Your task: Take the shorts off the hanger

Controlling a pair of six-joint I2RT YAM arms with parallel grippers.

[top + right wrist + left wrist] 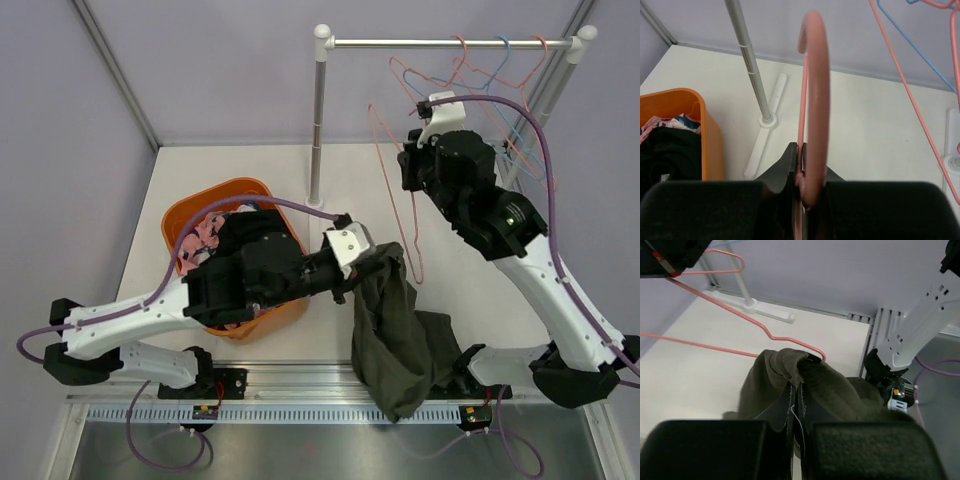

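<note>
Pinching the olive green shorts (395,340) in my left gripper (795,390), I have it closed tight on a bunched fold of the cloth. The rest of the shorts hangs from there in the air, above the table (250,160) and the metal rail (290,375) at its near edge. The shorts are off the pink hanger (819,90), beside one of its lower corners. My right gripper (801,155) is clamped on that hanger's neck, just below the hook, which curves up above my fingers. To my left sits the orange basket (235,185), holding the black shorts (665,150) and the pink patterned shorts (205,232). More wire hangers (500,60) hang from the rack (450,43) at the back.
</note>
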